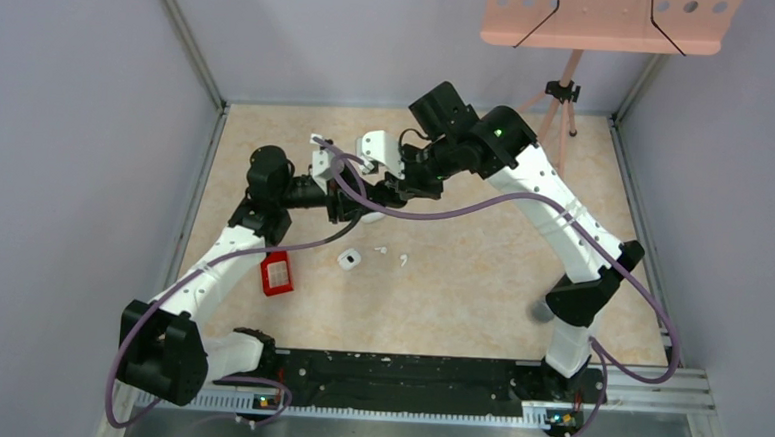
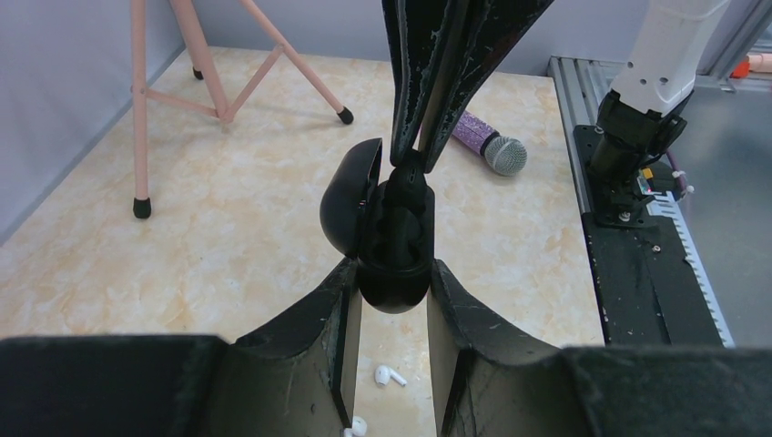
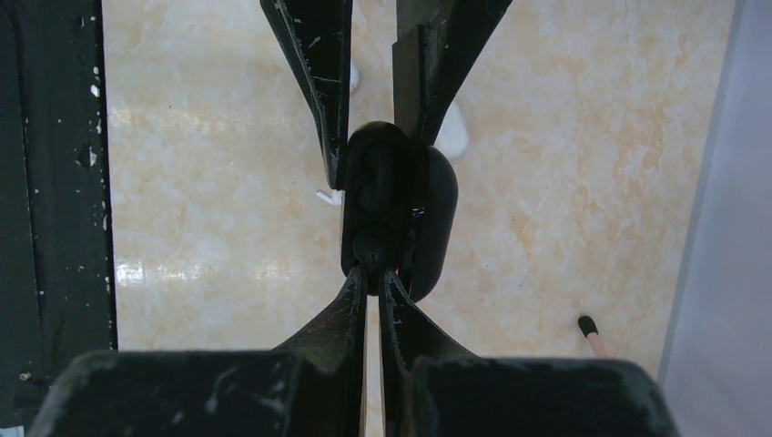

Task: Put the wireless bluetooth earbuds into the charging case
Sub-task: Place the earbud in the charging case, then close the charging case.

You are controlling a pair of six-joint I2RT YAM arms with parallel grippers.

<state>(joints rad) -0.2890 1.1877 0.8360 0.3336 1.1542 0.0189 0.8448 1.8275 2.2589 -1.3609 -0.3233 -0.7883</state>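
1. Pink tripod [image 1: 562, 92], upper right of my top view, with a pink perforated board [image 1: 604, 20] above it.
2. Red boxy item [image 1: 276, 274], left of centre.
3. Purple-handled microphone [image 2: 492, 147] lying on the tan marbled table [image 2: 182, 255], upper right in my left-wrist view.

No legible text, label or number anywhere.

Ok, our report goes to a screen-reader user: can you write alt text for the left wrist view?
The left gripper clamps an open black charging case, lid hinged to the left, while the shut right gripper reaches into it from above. Two white earbuds lie on the marbled table below; a pink tripod and a purple microphone are behind.
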